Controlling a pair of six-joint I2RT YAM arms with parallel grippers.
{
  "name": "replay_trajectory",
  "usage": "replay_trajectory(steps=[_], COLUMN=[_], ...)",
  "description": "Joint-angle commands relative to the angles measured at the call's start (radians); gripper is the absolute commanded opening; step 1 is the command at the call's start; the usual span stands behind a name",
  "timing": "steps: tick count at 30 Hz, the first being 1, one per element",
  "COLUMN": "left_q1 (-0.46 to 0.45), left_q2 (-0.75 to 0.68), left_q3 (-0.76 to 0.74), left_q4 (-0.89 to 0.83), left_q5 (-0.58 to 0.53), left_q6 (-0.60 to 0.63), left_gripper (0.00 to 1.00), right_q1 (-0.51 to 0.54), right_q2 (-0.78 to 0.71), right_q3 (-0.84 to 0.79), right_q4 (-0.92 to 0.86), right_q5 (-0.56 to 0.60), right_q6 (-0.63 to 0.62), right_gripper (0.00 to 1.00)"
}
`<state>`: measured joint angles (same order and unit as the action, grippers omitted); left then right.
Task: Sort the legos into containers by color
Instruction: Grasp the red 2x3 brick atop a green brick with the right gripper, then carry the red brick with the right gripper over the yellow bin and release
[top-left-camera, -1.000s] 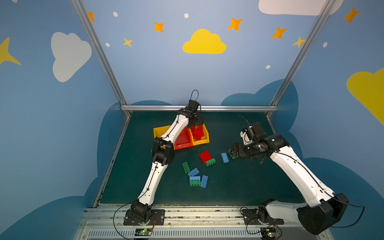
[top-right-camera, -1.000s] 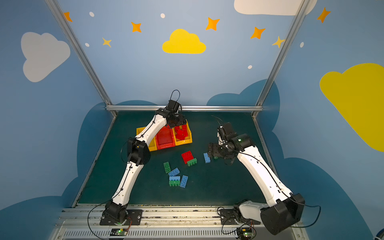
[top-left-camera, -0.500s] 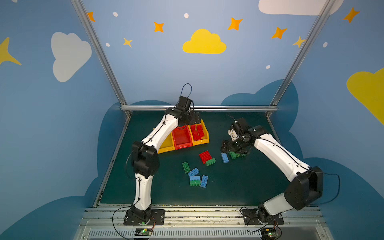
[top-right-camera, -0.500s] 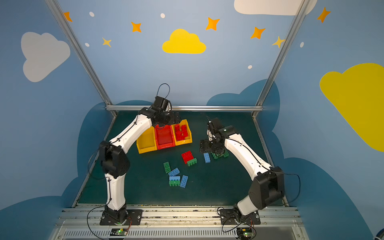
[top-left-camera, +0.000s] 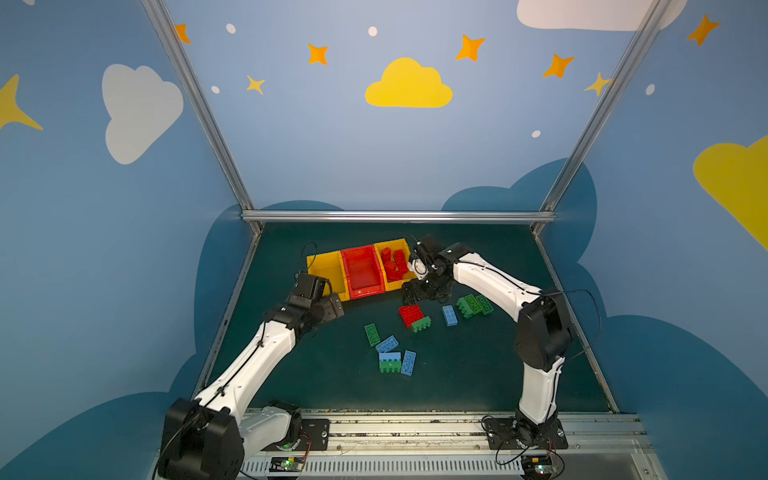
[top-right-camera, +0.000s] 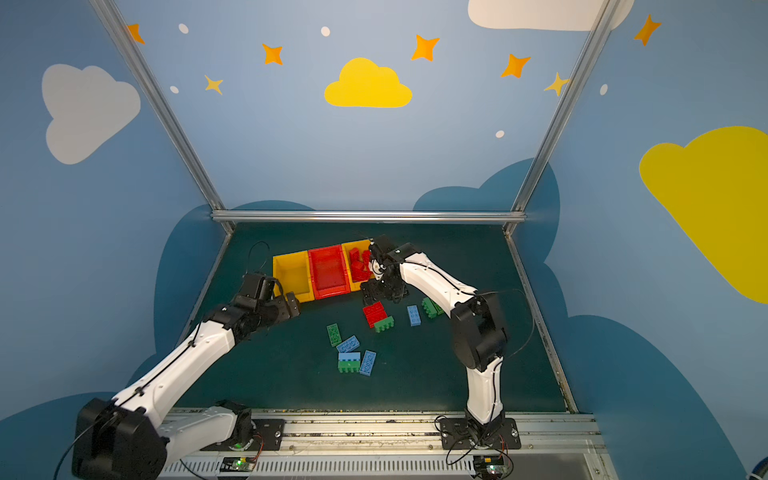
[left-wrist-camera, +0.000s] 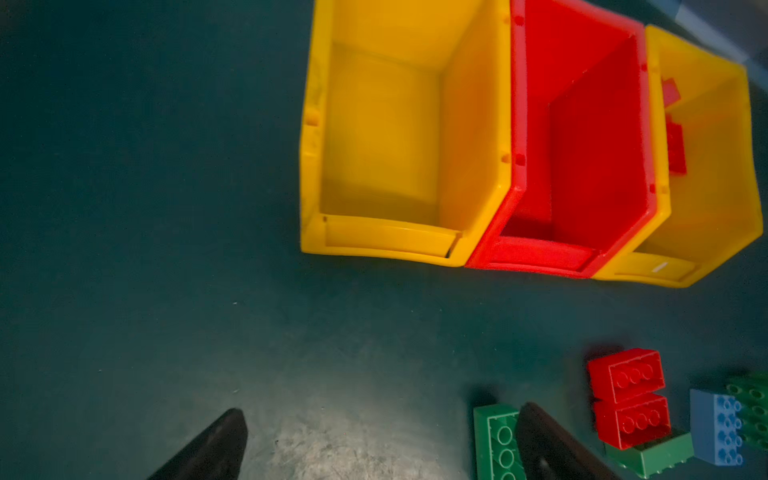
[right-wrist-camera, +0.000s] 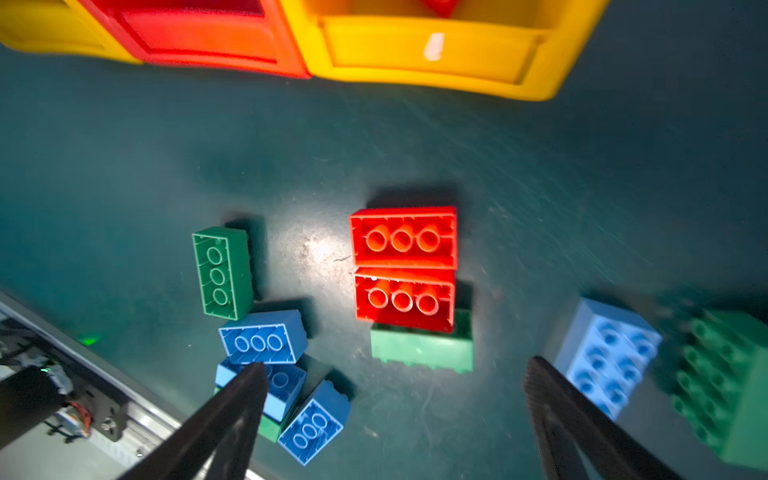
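Dark green mat (top-left-camera: 478, 374) in a blue, cloud-painted enclosure: sorting part done, red pick pending.

The right gripper (right-wrist-camera: 395, 363) hovers empty, fingers wide apart, over two red bricks (right-wrist-camera: 403, 266) that lie touching, hollow side up, just before the right yellow bin (right-wrist-camera: 374, 54). That bin already holds red pieces. The left yellow bin (left-wrist-camera: 386, 237) and red middle bin (left-wrist-camera: 540, 253) appear empty. Judged step: lift one red brick. Recommend descending squarely on the one nearer the bin, as the other rests on a green brick (right-wrist-camera: 419, 347) and may drag it. The left gripper (left-wrist-camera: 382, 409), fingers apart and empty, sits before the left yellow bin. Against a second ago, the left arm has withdrawn from over the right yellow bin. The right gripper has crossed from the green pair (top-left-camera: 473, 305) toward the red bricks.
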<state>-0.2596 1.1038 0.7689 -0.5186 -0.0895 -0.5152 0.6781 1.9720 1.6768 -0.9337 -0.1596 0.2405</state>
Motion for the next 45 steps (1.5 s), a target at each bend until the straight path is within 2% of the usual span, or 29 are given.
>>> replay_trajectory(steps=[1, 8, 26, 30, 33, 36, 45], left_q1=[0.014, 0.016, 0.016, 0.015, 0.016, 0.016, 0.017], left_q2=[-0.083, -0.150, -0.147, -0.124, -0.100, -0.072, 0.043], left_q3=[-0.059, -0.127, -0.089, -0.080, -0.063, -0.040, 0.080], left_q4=[0.039, 0.088, 0.078, 0.105, 0.116, 0.122, 0.142], left_q5=[-0.052, -0.072, -0.041, -0.029, -0.021, -0.014, 0.028], left_q6=[-0.049, -0.093, -0.088, -0.089, -0.088, -0.080, -0.021], left_gripper=[1.00, 1.00, 1.00, 1.00, 1.00, 1.00, 1.00], right_q1=[0.032, 0.045, 0.064, 0.064, 0.063, 0.059, 0.047], right_q2=[0.061, 0.161, 0.279, 0.283, 0.281, 0.271, 0.191], right_q3=[0.047, 0.075, 0.156, 0.152, 0.152, 0.155, 0.244], right_q4=[-0.023, 0.007, -0.020, -0.030, -0.036, -0.040, -0.085], right_q5=[0.024, 0.042, 0.122, 0.138, 0.161, 0.173, 0.195], right_q6=[-0.048, -0.051, -0.038, -0.039, -0.031, -0.029, -0.021], right_gripper=[0.94, 0.94, 0.90, 0.80, 0.60, 0.49, 0.47])
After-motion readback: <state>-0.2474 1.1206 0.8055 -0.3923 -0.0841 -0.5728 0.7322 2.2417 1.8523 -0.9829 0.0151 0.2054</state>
